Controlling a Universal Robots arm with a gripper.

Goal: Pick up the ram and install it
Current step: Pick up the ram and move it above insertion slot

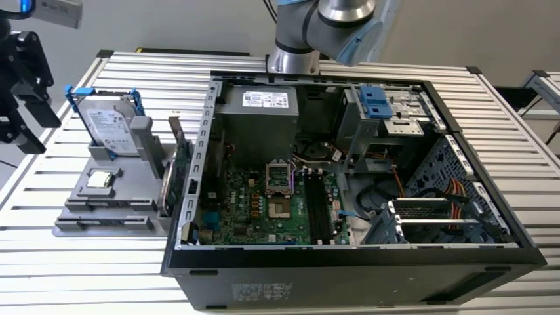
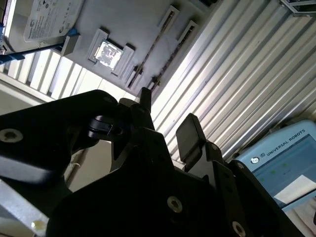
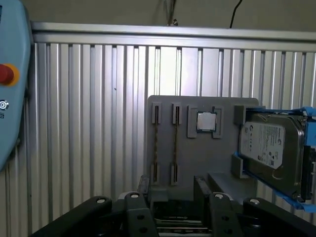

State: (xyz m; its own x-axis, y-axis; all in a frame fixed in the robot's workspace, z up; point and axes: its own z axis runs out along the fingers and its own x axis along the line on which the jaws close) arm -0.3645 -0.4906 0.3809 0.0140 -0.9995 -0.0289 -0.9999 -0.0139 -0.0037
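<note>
- gripper (image 3: 172, 182) – released, fingers (image 3: 143, 183) apart w/ nothing between them in both wrist views (image 2: 168, 111); in the exterior view it hangs past the bench edge on the exterior view's left (image 1: 22, 98)
- ram (image 3: 155, 143) – prob. the thin brownish strip sitting edge-up in a long narrow slot of the grey holder (image 3: 197, 163); a 2nd like strip sits in the slot just beside it. can't tell for sure that these are sticks. same strip in the second wrist view (image 2: 153, 47)
- gripper is well apart from the ram, not touching the holder
- holder stands on the slatted bench (image 1: 88, 275), near its edge on the exterior view's left (image 1: 75, 226)
- cpu (image 1: 102, 177) lies flat in the holder's square pocket; hard drive (image 1: 109, 128) in a blue-tabbed frame stands upright at the holder's far end
- green card (image 1: 181, 167) stands on edge btw holder and pc case (image 1: 350, 282)
- pc case is open, mid-bench; motherboard (image 1: 254, 203) inside w/ long black slots (image 1: 319, 210)
</note>
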